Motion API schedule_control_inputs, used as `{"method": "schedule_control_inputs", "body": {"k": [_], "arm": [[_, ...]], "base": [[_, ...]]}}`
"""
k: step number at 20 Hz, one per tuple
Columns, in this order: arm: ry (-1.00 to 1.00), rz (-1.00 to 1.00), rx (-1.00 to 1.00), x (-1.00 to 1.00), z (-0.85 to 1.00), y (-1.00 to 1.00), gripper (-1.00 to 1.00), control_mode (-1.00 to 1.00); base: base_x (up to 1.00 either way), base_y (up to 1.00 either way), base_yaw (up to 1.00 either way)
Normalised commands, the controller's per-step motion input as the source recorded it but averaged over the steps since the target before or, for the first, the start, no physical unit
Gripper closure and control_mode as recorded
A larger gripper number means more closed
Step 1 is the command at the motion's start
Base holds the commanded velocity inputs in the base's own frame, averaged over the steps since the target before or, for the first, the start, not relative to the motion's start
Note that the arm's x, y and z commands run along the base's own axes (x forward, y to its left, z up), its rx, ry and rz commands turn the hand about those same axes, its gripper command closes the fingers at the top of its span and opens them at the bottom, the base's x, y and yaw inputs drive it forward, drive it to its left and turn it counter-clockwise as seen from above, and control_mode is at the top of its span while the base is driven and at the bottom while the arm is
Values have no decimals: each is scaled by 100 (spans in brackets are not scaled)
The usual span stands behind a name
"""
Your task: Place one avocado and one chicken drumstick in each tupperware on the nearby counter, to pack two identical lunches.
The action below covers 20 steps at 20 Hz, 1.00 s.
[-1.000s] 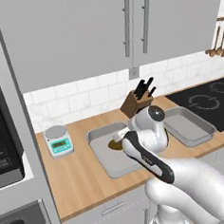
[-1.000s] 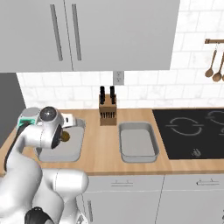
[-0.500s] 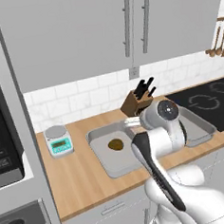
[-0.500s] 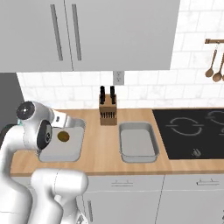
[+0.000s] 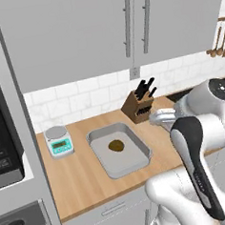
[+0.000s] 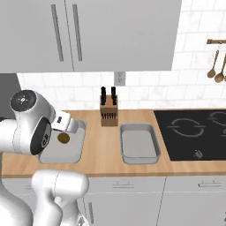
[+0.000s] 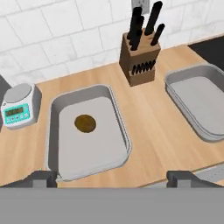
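My gripper (image 7: 113, 177) has lifted away from the left tray (image 7: 54, 114), jaws wide and empty; the avocado (image 7: 85, 123) lies inside it, left of the knife block (image 7: 140, 61); five items remain.

Matt grey tupperware (image 7: 117, 114) sits on a smooth wooden counter (image 7: 148, 118) beside a wooden knife block (image 7: 139, 63).

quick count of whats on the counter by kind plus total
tupperware: 2
avocado: 1
kitchen scale: 1
knife block: 1
total: 5
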Motion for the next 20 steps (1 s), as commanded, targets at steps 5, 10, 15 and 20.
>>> {"method": "schedule_control_inputs", "body": {"k": [5,10,15,20], "arm": [[1,10,0,-20,-13,0,-100,100],[0,0,0,0,0,0,-100,100],[0,0,0,0,0,0,-100,100],[0,0,0,0,0,0,-100,100]], "base": [[-80,0,36],[-100,1,34],[-77,79,27],[11,100,4]]}}
